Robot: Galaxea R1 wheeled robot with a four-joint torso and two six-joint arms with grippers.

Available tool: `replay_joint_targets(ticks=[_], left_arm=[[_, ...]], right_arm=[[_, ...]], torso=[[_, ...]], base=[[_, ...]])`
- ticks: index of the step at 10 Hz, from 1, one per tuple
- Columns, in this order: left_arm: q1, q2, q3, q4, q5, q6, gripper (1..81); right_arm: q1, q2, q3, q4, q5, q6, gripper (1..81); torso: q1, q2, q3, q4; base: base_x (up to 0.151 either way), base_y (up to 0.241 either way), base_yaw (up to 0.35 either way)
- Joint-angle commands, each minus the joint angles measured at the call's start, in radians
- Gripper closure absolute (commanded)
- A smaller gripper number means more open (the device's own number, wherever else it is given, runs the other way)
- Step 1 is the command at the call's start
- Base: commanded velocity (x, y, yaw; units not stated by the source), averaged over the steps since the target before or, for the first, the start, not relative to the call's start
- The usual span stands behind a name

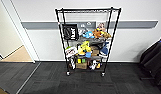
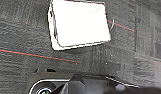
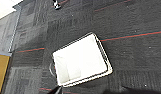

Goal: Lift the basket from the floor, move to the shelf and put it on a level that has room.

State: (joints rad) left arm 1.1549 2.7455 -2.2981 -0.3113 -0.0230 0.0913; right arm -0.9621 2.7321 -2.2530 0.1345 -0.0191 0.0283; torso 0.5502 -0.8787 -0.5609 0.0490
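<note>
The basket [image 2: 79, 23] sits on the floor [image 2: 26, 37], its cream-white lining showing from above in the left wrist view. In the right wrist view the basket [image 3: 82, 60] lies on the same dark carpet [image 3: 131, 20], a small loop handle at one short side. The shelf [image 1: 86, 40], a tall black wire rack on casters, stands against the white wall ahead in the head view. Its top level [image 1: 87, 10] is a bare wire grid, while the lower tiers hold toys and boxes. Both wrist cameras look down on the basket from above.
A dark bag or chair [image 1: 153, 62] stands at the right by the wall. At the left, a doorway opens onto light wooden flooring [image 1: 18, 55]. One rack caster [image 3: 56, 5] shows in the right wrist view. Open carpet lies between me and the rack.
</note>
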Motion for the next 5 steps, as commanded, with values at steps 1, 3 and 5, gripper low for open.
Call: replay_joint_targets(ticks=[1, 3, 5], left_arm=[[-0.080, -0.019, 0.009, -0.022, 0.055, -0.001, 1.0], [-0.085, -0.021, 0.008, -0.031, 0.055, -0.001, 1.0], [-0.091, -0.019, 0.008, -0.052, 0.055, -0.001, 1.0]], right_arm=[[0.136, -0.010, 0.017, 0.017, -0.045, 0.005, 1.0], [0.148, -0.004, 0.014, 0.025, -0.045, 0.005, 1.0], [0.164, 0.003, 0.012, 0.028, -0.047, 0.005, 1.0]], torso=[[0.060, -0.093, -0.085, 0.000], [0.110, -0.171, -0.156, 0.000], [0.151, -0.234, -0.123, 0.000]], base=[[0.000, 0.000, 0.000], [0.000, 0.000, 0.000], [0.000, 0.000, 0.000]])
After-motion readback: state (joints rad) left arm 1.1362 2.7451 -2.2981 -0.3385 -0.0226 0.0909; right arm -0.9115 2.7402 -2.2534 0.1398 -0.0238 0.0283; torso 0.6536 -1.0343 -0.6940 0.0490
